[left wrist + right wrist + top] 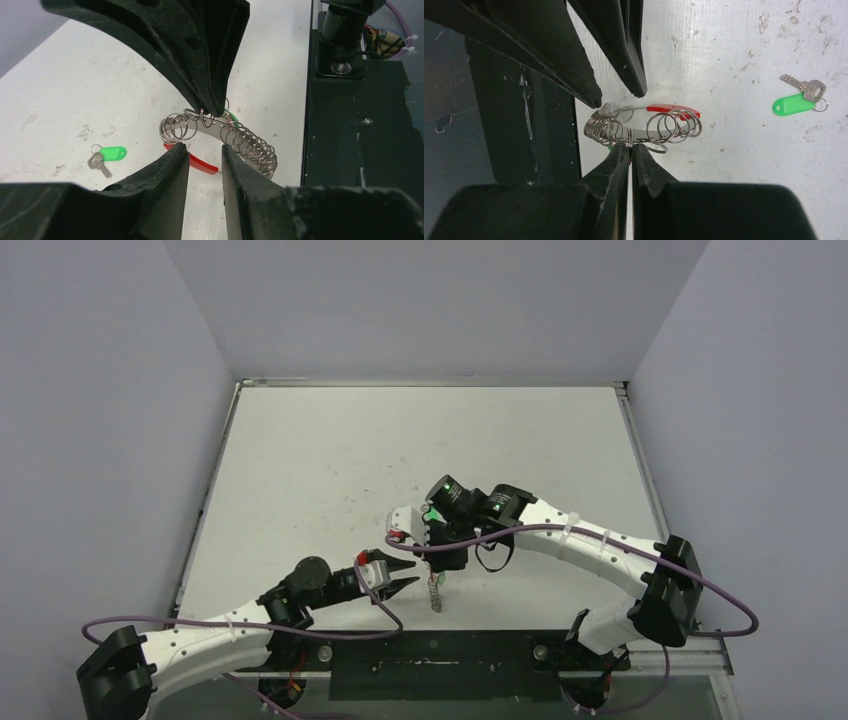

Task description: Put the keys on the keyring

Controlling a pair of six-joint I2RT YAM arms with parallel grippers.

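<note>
Right fingers (616, 165) shut on keyring (640, 132) | left fingers (170, 167) slightly apart, empty | red segment (202, 164) partly hidden | keys (102, 165) well apart

Our L arm (230, 625) lies low along the near edge of the table (400, 440), elbow bent. The L gripper (405, 578) points right, fingers a little apart w/ nothing btw them. Our R arm (590, 540) reaches in from the near right corner, wrist turned down. The R gripper (630, 152) is pinched tight on the keyring (644, 125), tips close to L's.
</note>
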